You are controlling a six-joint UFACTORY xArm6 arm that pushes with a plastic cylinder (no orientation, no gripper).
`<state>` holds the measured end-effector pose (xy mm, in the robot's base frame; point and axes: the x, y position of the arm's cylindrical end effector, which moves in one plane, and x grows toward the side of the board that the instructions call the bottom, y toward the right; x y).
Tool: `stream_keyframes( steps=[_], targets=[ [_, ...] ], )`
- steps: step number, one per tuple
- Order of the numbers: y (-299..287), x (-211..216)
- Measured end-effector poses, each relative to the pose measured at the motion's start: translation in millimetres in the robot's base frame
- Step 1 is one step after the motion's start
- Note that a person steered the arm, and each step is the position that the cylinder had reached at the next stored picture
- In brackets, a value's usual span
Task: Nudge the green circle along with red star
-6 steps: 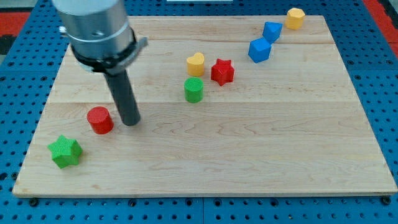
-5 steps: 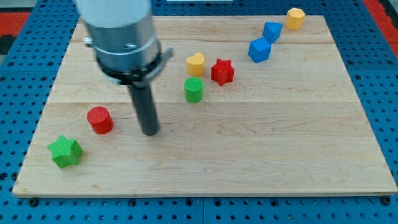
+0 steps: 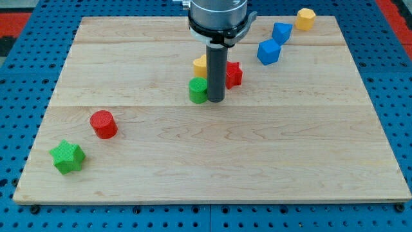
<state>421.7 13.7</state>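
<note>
wooden board (image 3: 257,148) carries eight small coloured blocks.

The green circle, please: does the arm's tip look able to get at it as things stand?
Probably yes. My tip stands right beside the green circle, on its right in the view, with nothing between them. The red star and yellow heart sit just behind, partly hidden by the rod.
</note>
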Motion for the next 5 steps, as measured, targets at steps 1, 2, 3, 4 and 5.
stream_keyframes(
  steps=[1, 2, 3, 4, 5],
  targets=[
    [0, -7],
    [0, -16],
    [4, -18],
    [17, -18],
    [29, -28]
  ],
)
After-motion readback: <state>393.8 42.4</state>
